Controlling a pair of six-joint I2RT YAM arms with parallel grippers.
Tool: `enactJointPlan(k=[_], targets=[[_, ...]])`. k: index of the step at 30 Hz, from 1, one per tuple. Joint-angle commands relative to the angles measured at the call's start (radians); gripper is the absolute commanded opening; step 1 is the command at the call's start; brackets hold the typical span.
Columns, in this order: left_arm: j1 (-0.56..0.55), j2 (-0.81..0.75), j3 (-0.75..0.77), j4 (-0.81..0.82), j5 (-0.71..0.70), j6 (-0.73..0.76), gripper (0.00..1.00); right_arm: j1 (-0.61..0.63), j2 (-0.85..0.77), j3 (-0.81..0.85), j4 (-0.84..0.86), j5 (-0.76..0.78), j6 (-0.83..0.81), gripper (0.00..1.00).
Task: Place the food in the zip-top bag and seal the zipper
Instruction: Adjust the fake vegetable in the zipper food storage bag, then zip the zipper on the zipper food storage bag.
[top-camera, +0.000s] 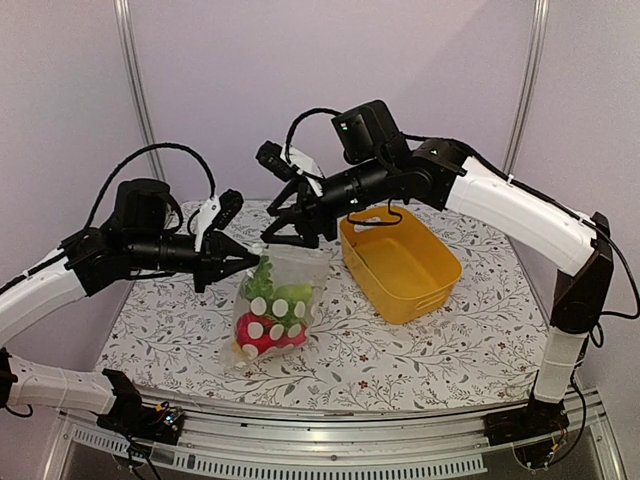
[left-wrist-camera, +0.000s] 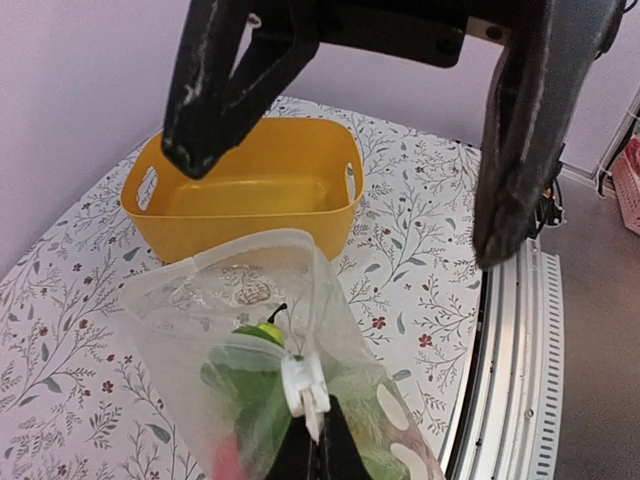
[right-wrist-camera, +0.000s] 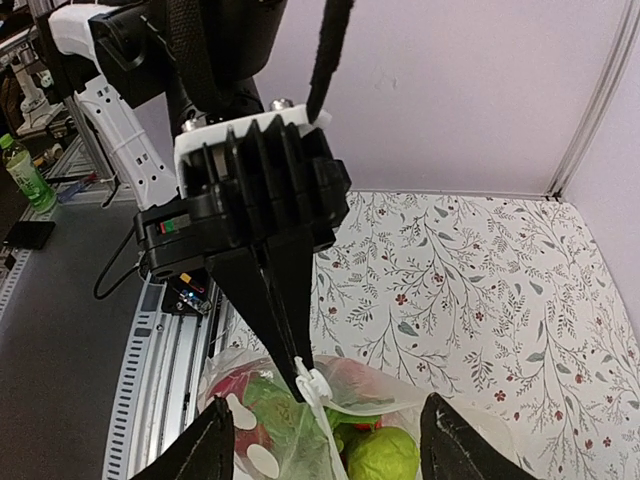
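My left gripper (top-camera: 243, 263) is pinched together on the zipper (left-wrist-camera: 303, 385), at the white tab (right-wrist-camera: 312, 385) on the mouth edge of the zip-top bag (top-camera: 300, 268). The bag hangs from that corner with its bottom down on the flowered desk (top-camera: 400, 350). The food (top-camera: 272, 322) sits inside the bag, green pieces over red ones, and the mouth beyond the tab gapes. My right gripper (top-camera: 290, 232) hovers just above that mouth with its fingers spread wide apart, and the yellow tub (top-camera: 425, 295) stands just to the bag's right.
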Motion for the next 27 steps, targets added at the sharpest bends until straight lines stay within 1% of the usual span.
enactJointPlan(k=[1, 8, 11, 13, 15, 17, 19, 22, 24, 27], targets=[[-0.018, -0.008, 0.041, -0.016, 0.005, 0.018, 0.00, 0.023, 0.048, 0.024, -0.041, -0.055, -0.085, 0.61], [-0.025, -0.034, 0.045, -0.035, -0.010, 0.011, 0.00, 0.030, 0.089, 0.036, -0.008, -0.086, -0.088, 0.61], [-0.026, -0.040, 0.048, -0.050, -0.013, 0.020, 0.00, 0.034, 0.113, 0.061, -0.006, -0.114, -0.082, 0.59], [-0.027, -0.043, 0.051, -0.064, -0.021, 0.030, 0.00, 0.038, 0.128, 0.070, -0.006, -0.126, -0.079, 0.53], [-0.026, -0.045, 0.052, -0.084, -0.025, 0.039, 0.00, 0.041, 0.140, 0.074, -0.007, -0.133, -0.076, 0.45], [-0.026, -0.048, 0.054, -0.098, -0.029, 0.043, 0.00, 0.043, 0.147, 0.076, -0.007, -0.138, -0.074, 0.40], [-0.026, -0.054, 0.051, -0.102, -0.038, 0.047, 0.00, 0.043, 0.151, 0.075, -0.008, -0.143, -0.074, 0.34], [-0.026, -0.067, 0.046, -0.102, -0.058, 0.055, 0.00, 0.043, 0.151, 0.068, -0.010, -0.148, -0.076, 0.30], [-0.026, -0.071, 0.044, -0.104, -0.064, 0.056, 0.00, 0.043, 0.151, 0.064, -0.010, -0.153, -0.075, 0.27], [-0.026, -0.072, 0.042, -0.107, -0.071, 0.055, 0.00, 0.043, 0.154, 0.066, -0.008, -0.145, -0.074, 0.14]])
